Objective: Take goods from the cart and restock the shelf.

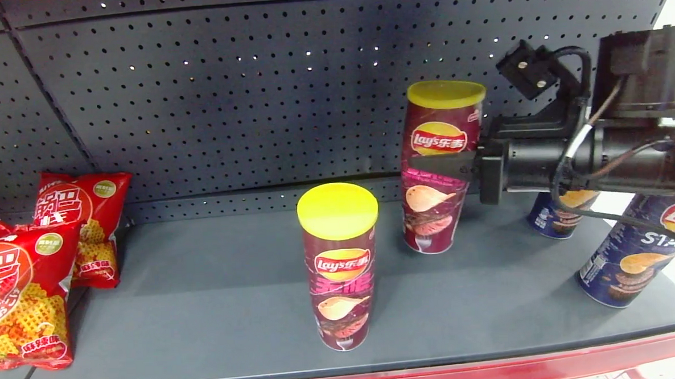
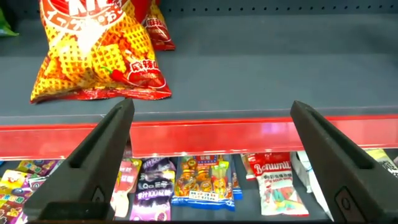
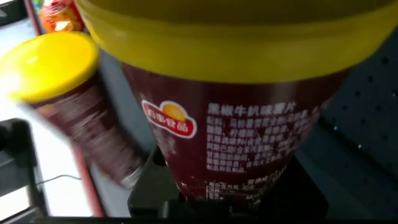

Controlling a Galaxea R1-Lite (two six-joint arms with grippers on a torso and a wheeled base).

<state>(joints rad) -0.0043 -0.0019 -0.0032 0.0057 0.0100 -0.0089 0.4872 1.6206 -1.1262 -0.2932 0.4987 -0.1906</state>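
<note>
At the far left of the grey metal shelf deck we see two red foil snack bags printed with yellow waffle crisps. The front bag lies at the deck's front edge, and the rear bag leans near the perforated grey back panel. Our left gripper sits before the red shelf-edge strip. Its two black fingers are spread wide with nothing between them. Under the strip, small bright sweet packets line a lower shelf.

Near the middle, toward the deck's front, a maroon cardboard chip can with a yellow plastic lid, the free can, stands upright alone. Right of it and farther back is a matching maroon can, the held can. It is upright, with the right gripper clamped across its middle. Its base is at deck level, though we cannot tell whether it rests there.

At the far right stand two dark blue chip cans. The rear blue can is partly behind the arm, and the front blue can is nearer the edge.
</note>
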